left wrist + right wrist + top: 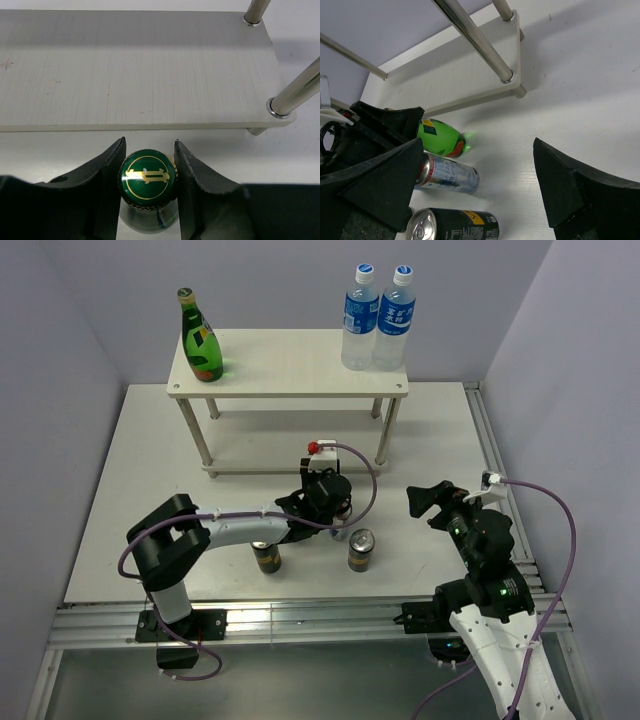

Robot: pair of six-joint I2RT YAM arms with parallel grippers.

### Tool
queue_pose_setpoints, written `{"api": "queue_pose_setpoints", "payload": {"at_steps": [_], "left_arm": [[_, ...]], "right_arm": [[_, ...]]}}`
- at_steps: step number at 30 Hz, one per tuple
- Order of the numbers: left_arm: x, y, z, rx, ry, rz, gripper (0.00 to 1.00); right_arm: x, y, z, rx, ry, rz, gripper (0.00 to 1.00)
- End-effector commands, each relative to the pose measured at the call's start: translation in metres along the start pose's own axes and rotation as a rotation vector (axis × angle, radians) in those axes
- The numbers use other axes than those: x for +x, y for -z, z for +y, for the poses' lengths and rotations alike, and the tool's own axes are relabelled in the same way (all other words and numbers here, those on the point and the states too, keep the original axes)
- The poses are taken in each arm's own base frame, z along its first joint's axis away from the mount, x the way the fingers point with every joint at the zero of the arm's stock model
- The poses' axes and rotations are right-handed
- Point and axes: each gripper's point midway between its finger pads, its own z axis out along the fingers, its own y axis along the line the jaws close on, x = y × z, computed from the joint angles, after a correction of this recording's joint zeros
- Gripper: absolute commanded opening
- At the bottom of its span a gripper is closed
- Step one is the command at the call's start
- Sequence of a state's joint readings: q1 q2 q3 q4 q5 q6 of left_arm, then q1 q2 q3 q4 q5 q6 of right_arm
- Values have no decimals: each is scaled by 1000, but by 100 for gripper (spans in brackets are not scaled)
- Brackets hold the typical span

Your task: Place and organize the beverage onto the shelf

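Green bottle (147, 179), gold-emblem cap

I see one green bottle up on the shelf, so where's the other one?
In the left wrist view, the other green bottle stands on the table just before the shelf's lower board, pinched in the left tool.

The table (110, 490) is bearing the shelf (290, 365), two dark cans (266, 557), a silver can (451, 173) and a green bottle (440, 136); a second green bottle (201, 343) and two water bottles (377, 320) are standing on the shelf top.
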State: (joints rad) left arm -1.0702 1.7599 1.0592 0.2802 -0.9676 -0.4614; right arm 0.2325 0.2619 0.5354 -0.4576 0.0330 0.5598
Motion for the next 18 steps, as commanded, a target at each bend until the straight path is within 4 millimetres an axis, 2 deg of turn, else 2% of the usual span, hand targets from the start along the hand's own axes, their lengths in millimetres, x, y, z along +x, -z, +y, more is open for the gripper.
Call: {"api": "queue_pose_setpoints", "payload": {"at_steps": [1, 10, 17, 18], "left_arm": [[-50, 12, 1, -10, 74, -54, 0], [-116, 35, 10, 10, 87, -110, 0], [-155, 49, 19, 15, 87, -141, 0], [-172, 55, 19, 27, 111, -159, 0]], "right_arm": [[-4, -2, 7, -30, 6, -17, 97], [-7, -1, 7, -29, 3, -30, 98], [-8, 0, 6, -27, 2, -35, 98], [-8, 0, 7, -29, 1, -38, 98]]}}
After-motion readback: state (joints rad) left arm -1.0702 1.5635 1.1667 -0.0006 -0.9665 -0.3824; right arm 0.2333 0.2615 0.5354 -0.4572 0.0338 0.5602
